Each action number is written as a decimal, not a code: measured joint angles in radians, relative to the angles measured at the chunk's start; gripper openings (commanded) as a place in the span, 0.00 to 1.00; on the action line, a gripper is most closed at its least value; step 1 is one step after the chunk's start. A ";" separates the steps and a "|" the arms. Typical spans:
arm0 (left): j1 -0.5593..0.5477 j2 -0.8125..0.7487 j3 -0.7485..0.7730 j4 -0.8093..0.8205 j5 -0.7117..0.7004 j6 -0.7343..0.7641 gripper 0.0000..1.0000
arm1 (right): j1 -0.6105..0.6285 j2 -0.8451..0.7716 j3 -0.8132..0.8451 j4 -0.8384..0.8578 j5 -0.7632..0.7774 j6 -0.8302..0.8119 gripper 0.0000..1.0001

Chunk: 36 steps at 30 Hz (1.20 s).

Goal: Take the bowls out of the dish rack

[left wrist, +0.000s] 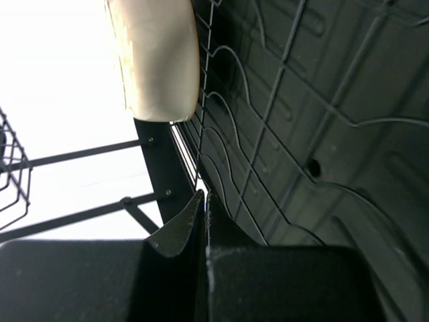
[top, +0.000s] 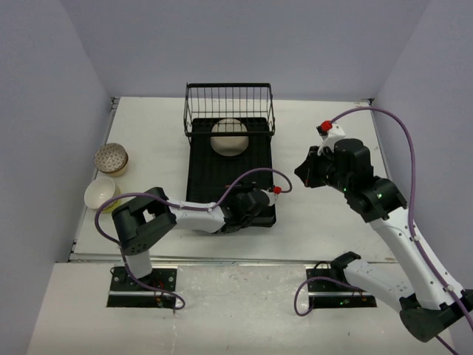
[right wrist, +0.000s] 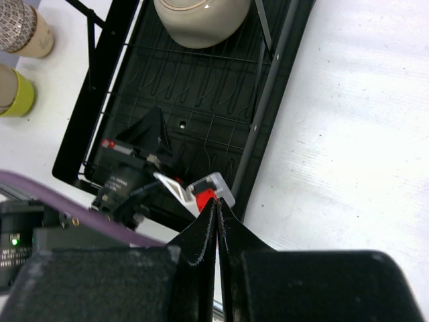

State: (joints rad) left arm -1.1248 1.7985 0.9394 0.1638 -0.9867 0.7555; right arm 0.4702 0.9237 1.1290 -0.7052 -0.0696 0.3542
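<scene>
The black dish rack [top: 198, 177] lies mid-table, its wire basket [top: 229, 100] at the far end. One large cream bowl [top: 230, 137] stands tilted in it by the basket; it also shows in the left wrist view [left wrist: 157, 60] and the right wrist view [right wrist: 201, 20]. A net-patterned bowl [top: 111, 157] and a cream bowl [top: 100, 192] nested in a lime-yellow one [top: 111, 206] stand on the table at the left. My left gripper [top: 240, 203] is shut and empty, low over the rack's near end [left wrist: 204, 198]. My right gripper [top: 300, 171] is shut and empty, raised right of the rack [right wrist: 216, 204].
The white table [top: 325, 140] is walled at the back and both sides. The net-patterned bowl [right wrist: 17, 27] and lime-yellow bowl [right wrist: 17, 94] sit near the table's left edge. The left arm's purple cable [top: 244, 181] loops over the rack's near end.
</scene>
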 measured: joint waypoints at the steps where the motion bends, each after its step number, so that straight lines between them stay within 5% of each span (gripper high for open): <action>1: 0.014 -0.002 -0.012 0.025 0.014 0.019 0.00 | 0.000 0.005 0.007 -0.008 -0.001 -0.005 0.00; 19: 0.198 -0.107 -0.168 0.500 0.154 0.354 0.00 | -0.039 0.030 0.050 -0.015 -0.037 -0.006 0.00; 36: 0.289 0.063 -0.139 0.785 0.281 0.570 0.00 | -0.068 0.051 0.077 -0.021 -0.044 -0.007 0.00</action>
State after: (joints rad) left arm -0.8356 1.8614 0.8005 0.9489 -0.7055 1.3251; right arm 0.4023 0.9752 1.2057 -0.7258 -0.1139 0.3473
